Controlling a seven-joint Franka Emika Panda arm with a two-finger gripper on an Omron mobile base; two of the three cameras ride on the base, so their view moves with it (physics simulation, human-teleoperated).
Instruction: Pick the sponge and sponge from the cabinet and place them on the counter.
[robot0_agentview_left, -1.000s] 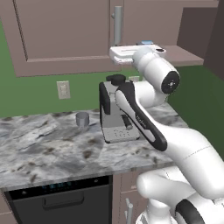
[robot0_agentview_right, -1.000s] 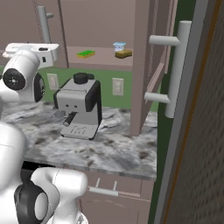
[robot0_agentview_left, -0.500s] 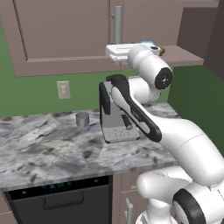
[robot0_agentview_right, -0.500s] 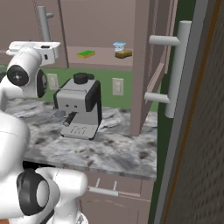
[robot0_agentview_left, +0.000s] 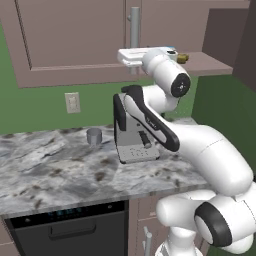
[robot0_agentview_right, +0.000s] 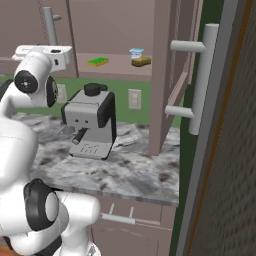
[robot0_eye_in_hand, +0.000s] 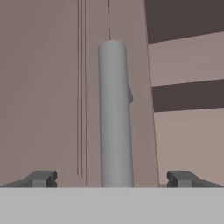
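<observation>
The hand (robot0_eye_in_hand: 112, 178), fingers apart, faces the cabinet (robot0_agentview_left: 75, 40) door handle (robot0_eye_in_hand: 115, 113) at twelve o'clock. Both sponges (robot0_agentview_right: 98, 62) sit on the shelf; next, grasp the handle and pull.

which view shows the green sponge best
The right base view: the green sponge lies in plain sight on the open cabinet shelf, left of the cup and the tan sponge. In the left base view the arm covers that spot.
</observation>
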